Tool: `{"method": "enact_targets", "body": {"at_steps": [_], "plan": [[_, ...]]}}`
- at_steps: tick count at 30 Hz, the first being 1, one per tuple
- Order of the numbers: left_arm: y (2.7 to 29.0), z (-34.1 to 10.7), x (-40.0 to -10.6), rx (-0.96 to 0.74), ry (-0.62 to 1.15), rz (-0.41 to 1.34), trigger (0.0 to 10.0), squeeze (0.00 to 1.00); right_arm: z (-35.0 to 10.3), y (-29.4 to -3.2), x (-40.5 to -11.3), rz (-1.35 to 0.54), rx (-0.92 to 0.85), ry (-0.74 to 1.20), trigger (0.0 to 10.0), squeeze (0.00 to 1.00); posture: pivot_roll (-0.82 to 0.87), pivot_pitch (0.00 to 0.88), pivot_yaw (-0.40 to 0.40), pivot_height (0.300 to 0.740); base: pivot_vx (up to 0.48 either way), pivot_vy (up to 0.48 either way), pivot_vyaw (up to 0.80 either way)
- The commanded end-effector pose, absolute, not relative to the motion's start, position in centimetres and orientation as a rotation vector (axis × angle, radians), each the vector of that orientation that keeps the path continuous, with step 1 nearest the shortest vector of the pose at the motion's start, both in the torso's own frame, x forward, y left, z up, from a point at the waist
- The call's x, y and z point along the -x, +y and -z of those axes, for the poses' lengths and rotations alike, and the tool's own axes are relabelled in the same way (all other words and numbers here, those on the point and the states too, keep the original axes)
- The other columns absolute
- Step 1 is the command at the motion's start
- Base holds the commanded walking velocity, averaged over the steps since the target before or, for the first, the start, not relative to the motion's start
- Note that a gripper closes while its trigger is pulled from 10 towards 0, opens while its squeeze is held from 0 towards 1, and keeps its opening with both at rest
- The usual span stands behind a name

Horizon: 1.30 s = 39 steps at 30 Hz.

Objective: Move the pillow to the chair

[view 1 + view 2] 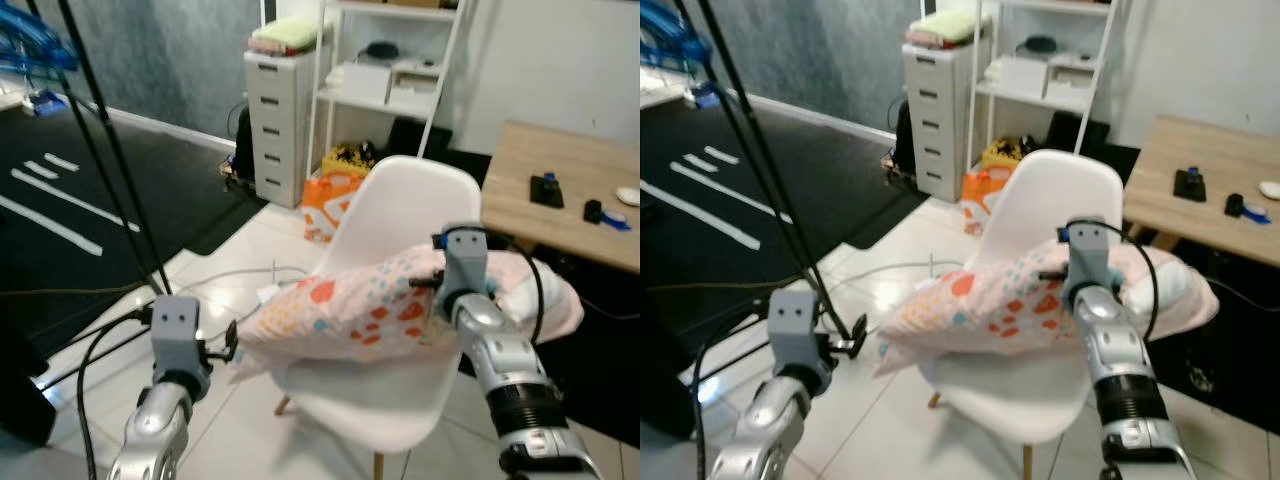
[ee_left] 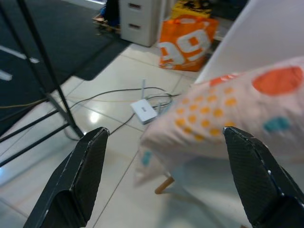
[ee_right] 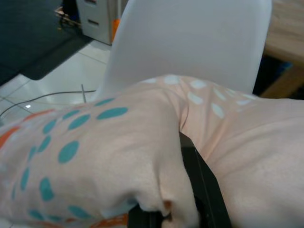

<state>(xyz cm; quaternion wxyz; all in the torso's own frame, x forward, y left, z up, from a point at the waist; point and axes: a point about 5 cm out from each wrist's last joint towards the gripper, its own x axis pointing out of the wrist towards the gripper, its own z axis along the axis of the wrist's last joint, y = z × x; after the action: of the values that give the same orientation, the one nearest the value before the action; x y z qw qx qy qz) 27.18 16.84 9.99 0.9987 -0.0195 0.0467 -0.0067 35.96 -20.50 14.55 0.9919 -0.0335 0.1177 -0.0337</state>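
Soft pink pillow w/ orange and teal dots [image 1: 370,305] is held up above seat of white moulded plastic chair [image 1: 405,215], both ends reaching past its sides. Right gripper [image 3: 183,190] pinches a fold of pillow fabric. Left gripper [image 2: 164,178] spread wide, holding nothing, just beside pillow's left end.

Risk: near end sticks out past seat edge; if right lets go w/ pillow off-centre it could slide to tiled floor [image 1: 250,250]. Fabric may snag on finger on pull-back.

Room: wooden table [image 1: 560,185] close on right; white cable box [image 2: 143,110] on floor to left.
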Motion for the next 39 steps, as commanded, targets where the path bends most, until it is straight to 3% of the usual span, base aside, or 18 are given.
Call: {"method": "enact_targets", "body": {"at_steps": [1, 6, 30, 39], "plan": [[17.09, -9.92, -27.08, 0.037, 0.092, 0.011, 10.0, 0.00, -15.78, -19.57, -36.39, 0.036, 0.062, 0.172, 10.0, 0.00, -0.19, 0.018, -0.033, 0.740, 0.000, 0.000, 0.00], [16.89, -9.94, -27.06, 0.024, 0.094, 0.033, 10.0, 0.00, -15.79, -19.56, -36.39, 0.039, 0.062, 0.168, 10.0, 0.00, -0.19, 0.017, -0.031, 0.740, 0.000, 0.000, 0.00], [17.03, -9.81, -26.89, 0.019, 0.111, 0.026, 10.0, 0.00, -15.77, -19.76, -36.43, 0.048, 0.062, 0.166, 10.0, 0.00, -0.19, 0.029, -0.031, 0.740, 0.050, -0.318, 0.00], [17.55, -10.25, -27.15, 0.056, 0.084, -0.002, 10.0, 0.00, -15.84, -19.82, -36.44, 0.049, 0.066, 0.166, 10.0, 0.00, -0.19, 0.030, -0.030, 0.740, 0.000, 0.000, 0.00]]}}
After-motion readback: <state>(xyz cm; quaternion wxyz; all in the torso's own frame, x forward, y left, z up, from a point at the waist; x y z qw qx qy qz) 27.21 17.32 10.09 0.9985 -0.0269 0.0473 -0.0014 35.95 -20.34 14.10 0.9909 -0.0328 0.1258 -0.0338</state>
